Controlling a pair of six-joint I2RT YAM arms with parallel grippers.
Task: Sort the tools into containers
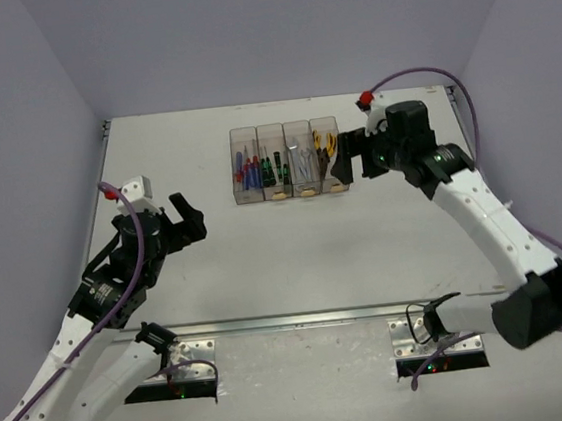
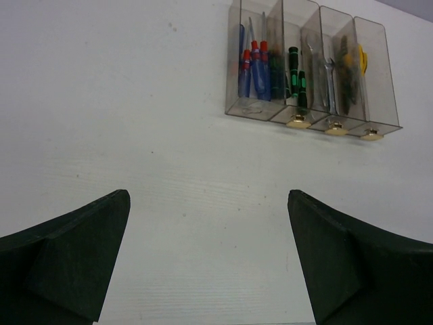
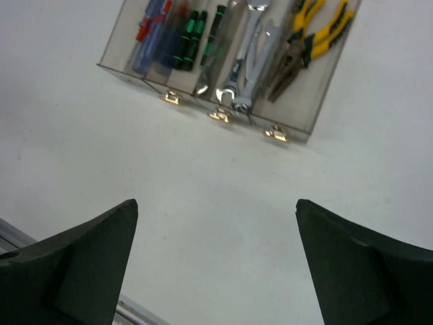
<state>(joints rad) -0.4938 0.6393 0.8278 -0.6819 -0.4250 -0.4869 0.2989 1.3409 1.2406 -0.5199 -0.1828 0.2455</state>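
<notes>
Left pincer: spread wide, nothing in it. Hangs over bare desk, well apart from the bins, pointed their way.
Right pincer: also spread wide and empty, near the right end of the bin row.
Bin 1 (leftmost from above): blue/red screwdrivers.
Bin 2: green/black screwdrivers.
Bin 3: wrenches, heads toward the tab end.
Bin 4: pliers, one pair, nose toward the tab end.
Loose tools: none showing outside the bins in any view. Patches of desk under the arms are hidden, so I can't rule one out.
Progress: reads as sorted, one kind per bin. My call is done, or at the final check.
Risk 1: right pincer is close to bin 4. A sideways swing on the way out could clip the wall and shove the whole joined row, which looks like light plastic just resting on the desk.
Risk 2: a hard knock could tip the row and spill tools back out, undoing the sort.
Risk 3: fingers this far apart sweep more room, so the margin beside the bins is thinner than the wrist alone suggests.
Next move needs: go up and back first, then lateral motion once clear of the bin walls.
</notes>
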